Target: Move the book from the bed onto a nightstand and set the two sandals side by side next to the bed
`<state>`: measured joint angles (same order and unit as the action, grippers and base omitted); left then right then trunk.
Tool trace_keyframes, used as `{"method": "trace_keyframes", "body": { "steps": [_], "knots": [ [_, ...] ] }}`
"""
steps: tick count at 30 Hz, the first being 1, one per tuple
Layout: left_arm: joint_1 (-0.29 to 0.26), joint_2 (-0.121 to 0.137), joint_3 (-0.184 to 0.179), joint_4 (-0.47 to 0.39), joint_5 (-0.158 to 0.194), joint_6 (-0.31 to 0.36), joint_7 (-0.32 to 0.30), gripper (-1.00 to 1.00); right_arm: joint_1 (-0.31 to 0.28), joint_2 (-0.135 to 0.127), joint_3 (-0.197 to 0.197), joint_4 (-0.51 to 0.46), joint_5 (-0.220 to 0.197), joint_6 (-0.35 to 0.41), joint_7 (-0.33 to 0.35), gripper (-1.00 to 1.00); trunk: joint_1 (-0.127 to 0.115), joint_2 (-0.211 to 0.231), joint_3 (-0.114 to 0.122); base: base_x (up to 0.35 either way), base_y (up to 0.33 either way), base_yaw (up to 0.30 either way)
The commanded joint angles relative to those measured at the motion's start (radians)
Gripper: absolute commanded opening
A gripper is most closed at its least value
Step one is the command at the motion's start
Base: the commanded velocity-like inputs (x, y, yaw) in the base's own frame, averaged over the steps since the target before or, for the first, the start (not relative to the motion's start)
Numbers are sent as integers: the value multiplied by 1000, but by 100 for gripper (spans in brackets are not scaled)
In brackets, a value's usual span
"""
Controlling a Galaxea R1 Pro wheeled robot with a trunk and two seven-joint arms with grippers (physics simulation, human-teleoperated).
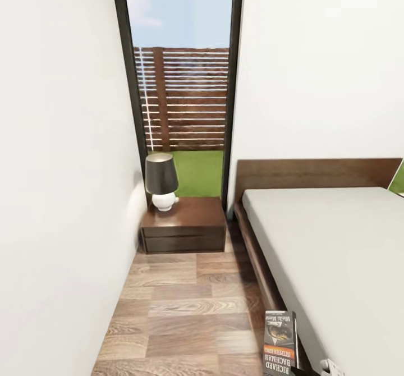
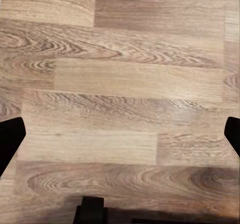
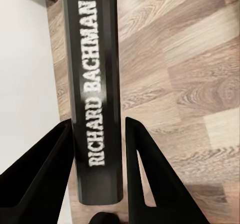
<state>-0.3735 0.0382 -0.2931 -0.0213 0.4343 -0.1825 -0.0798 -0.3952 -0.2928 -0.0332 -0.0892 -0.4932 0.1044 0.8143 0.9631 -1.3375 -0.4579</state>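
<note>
My right gripper is shut on the book. Its dark spine, lettered "RICHARD BACHMAN", stands between the two black fingers. In the head view the book hangs at the left edge of the bed, over the dark frame and the floor. The nightstand stands ahead at the end of the aisle, beside the headboard. My left gripper is open wide over bare wood floor. The sandals are out of view.
A dark-shaded lamp on a white base takes up the left part of the nightstand's top. A white wall closes the aisle on the left. A tall black-framed window rises behind the nightstand. Wood-plank floor runs between wall and bed.
</note>
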Motion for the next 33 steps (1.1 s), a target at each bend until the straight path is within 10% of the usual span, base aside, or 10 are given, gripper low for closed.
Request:
{"method": "trace_keyframes", "body": {
  "steps": [1, 33],
  "knots": [
    [-1, 0, -8, 1, 11, -3, -5, 100, -1, 0, -7, -1, -7, 11, 3, -100, 1, -1, -1, 331, 0, 0],
    [-1, 0, -8, 1, 11, -3, -5, 100, -1, 0, -7, 0, -7, 11, 3, -100, 1, -1, -1, 331, 0, 0]
  ]
}}
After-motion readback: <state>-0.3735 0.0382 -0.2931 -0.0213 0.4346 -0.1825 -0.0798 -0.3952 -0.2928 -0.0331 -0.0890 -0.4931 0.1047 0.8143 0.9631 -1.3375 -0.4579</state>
